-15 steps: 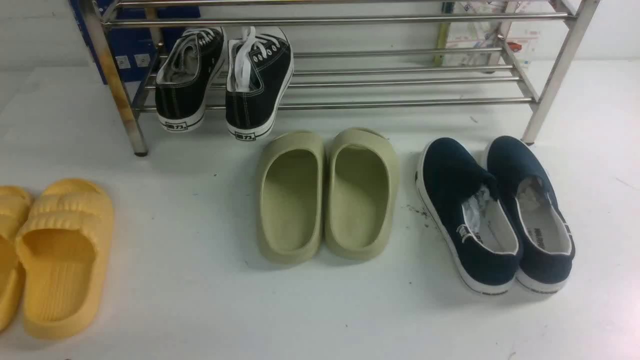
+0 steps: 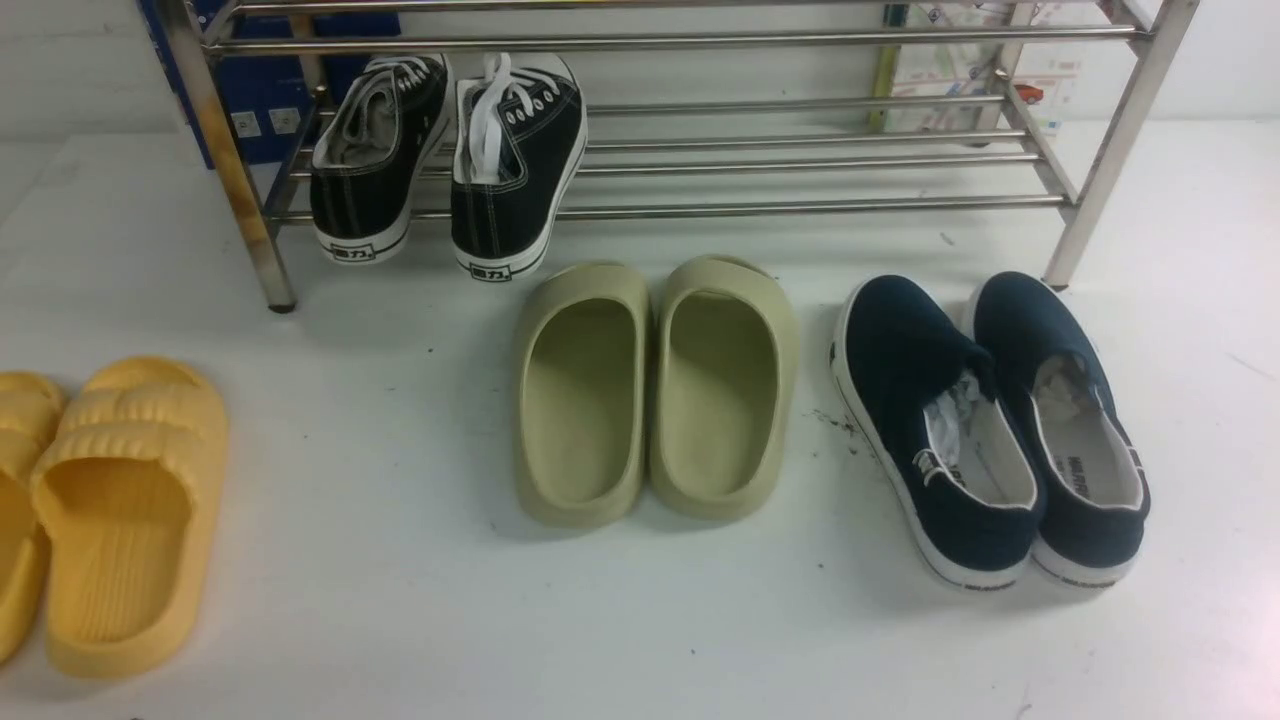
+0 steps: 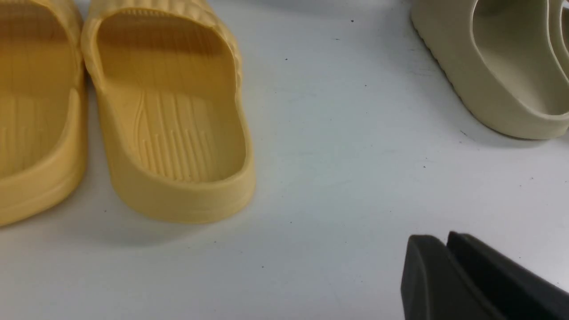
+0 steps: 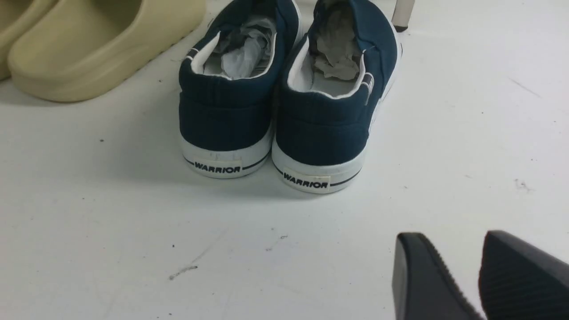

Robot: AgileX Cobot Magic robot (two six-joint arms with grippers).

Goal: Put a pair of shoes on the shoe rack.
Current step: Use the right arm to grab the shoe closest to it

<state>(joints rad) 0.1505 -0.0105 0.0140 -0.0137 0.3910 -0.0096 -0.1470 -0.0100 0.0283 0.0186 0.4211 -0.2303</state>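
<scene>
The pair of shoes, two navy slip-ons with white soles, stands side by side on the white floor: one (image 2: pixel 900 370) on the left, the other (image 2: pixel 1020 330) on the right, toes toward the shoe rack (image 2: pixel 800 208). Crumpled paper fills both. In the right wrist view their heels (image 4: pixel 222 115) (image 4: pixel 320 129) face my right gripper (image 4: pixel 453 238), which hangs open and empty a short way behind them. My left gripper (image 3: pixel 446 240) is shut on nothing above bare floor. Neither gripper shows in the front view.
Two black lace-up sneakers (image 2: pixel 375 160) (image 2: pixel 515 170) rest on the rack's lower rails at the left. Olive slides (image 2: pixel 655 390) lie left of the navy pair, close beside it. Yellow slides (image 2: pixel 120 510) lie at the far left. The rack's right leg (image 2: pixel 1065 255) stands just beyond the navy toes.
</scene>
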